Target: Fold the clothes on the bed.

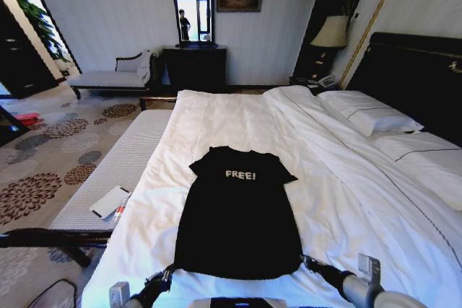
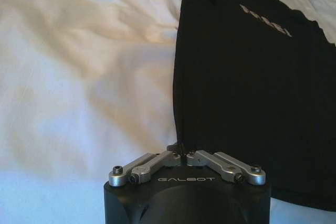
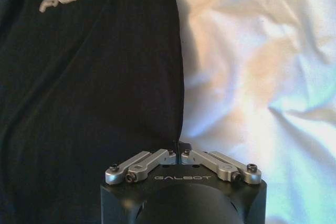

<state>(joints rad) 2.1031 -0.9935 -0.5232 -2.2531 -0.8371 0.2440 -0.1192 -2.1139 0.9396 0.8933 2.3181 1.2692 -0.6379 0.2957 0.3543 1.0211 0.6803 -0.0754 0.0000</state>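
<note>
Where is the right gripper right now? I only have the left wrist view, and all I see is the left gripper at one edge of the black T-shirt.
Observer: The right gripper is at the other near-hem corner of the black T-shirt, mirroring the left gripper.
Operator: Is it open?
Observer: No. The right wrist view shows it shut, tips together at the shirt's side edge.
Operator: Anything else on the bed?
Observer: White pillows by the headboard, well beyond the collar.
</note>
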